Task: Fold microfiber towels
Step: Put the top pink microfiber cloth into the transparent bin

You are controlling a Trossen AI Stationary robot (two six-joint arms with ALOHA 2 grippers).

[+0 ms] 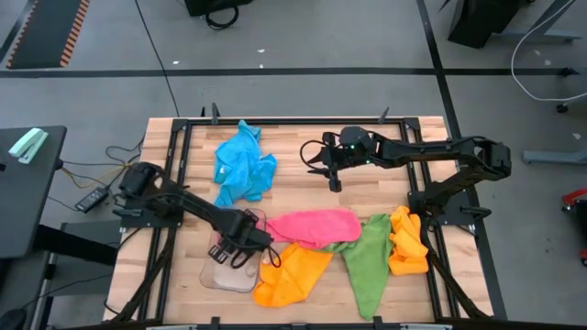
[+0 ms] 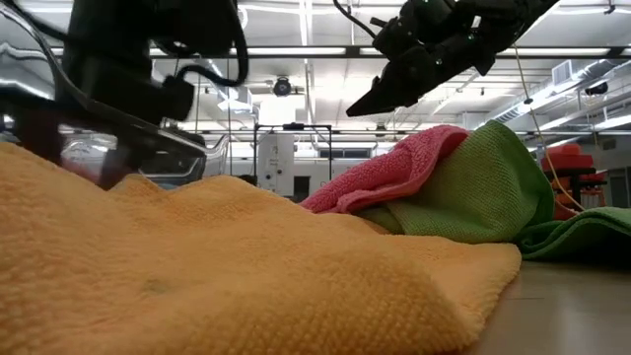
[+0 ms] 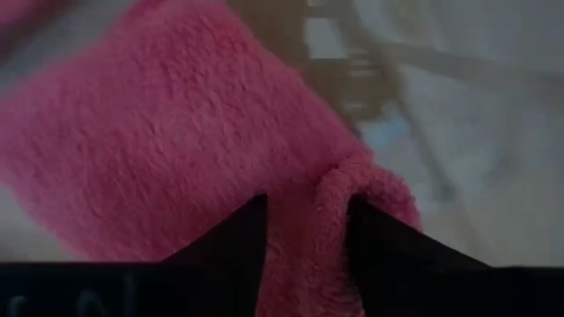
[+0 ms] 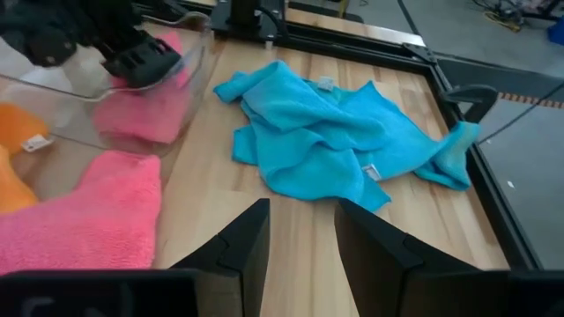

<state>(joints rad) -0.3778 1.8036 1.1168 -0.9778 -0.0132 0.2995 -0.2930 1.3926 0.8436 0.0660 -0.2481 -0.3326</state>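
Clearly the left gripper (image 1: 240, 240) is the nearer one, low over the clear plastic tray (image 1: 213, 275) at lower left of the high view, and its wrist view shows a fold of pink towel (image 3: 304, 255) standing between its two dark fingers (image 3: 231, 238), which are parted a little around the nap; whether they actually press the cloth I cannot tell (the right wrist view shows a pink bundle lying inside the tray under that gripper). A second pink towel (image 1: 321, 225) lies just right of the tray, its long axis running left to right across the middle of the table, resting on the orange towel (image 1: 289, 275) and touching the green towel (image 1: 367, 261). Another orange towel (image 1: 408, 240) sits at the green one's right. The right gripper (image 1: 328, 174) hangs in the upper middle, fingers partly spread and empty, with the sky blue towel (image 1: 243, 165) crumpled to its left, well apart.
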